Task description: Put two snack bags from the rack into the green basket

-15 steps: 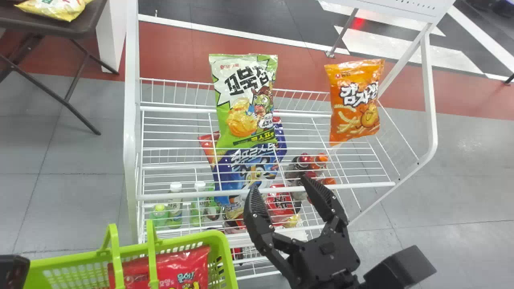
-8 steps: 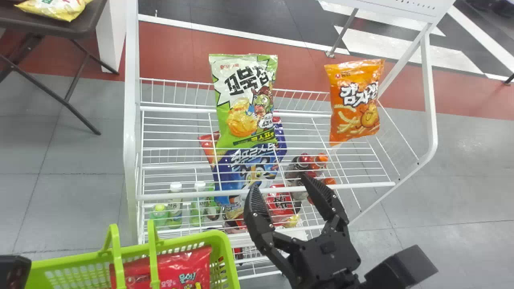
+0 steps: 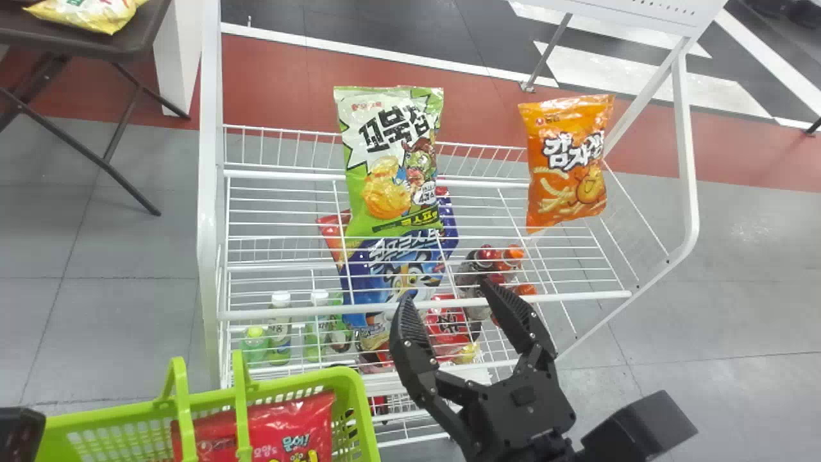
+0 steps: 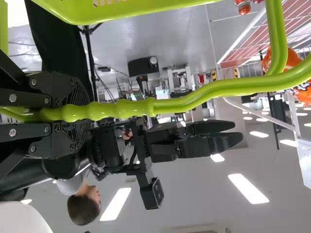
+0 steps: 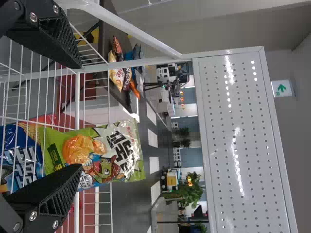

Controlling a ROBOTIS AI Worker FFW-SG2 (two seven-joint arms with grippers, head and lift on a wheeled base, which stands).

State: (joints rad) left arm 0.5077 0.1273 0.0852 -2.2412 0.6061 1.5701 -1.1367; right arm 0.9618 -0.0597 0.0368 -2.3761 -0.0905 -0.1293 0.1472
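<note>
Grey floor point(image 3: 128, 256) is running beneath the rack point(image 3: 208, 192). Green bag point(image 3: 391, 160) is standing by the back edge, face outward, presumably for easy taking; orange bag point(image 3: 567, 160) is standing near the back right corner, the gap leaving finger room. Red bag point(image 3: 282, 430) is lying in the basket point(image 3: 365, 417), perhaps counting as one of two. Left gripper point(image 4: 82, 112) is clamping the handle point(image 4: 126, 108), probably for steadiness. Right gripper point(image 3: 447, 294), jaws wide and empty, is pointing toward the front edge, likely suiting a bag's width.
</note>
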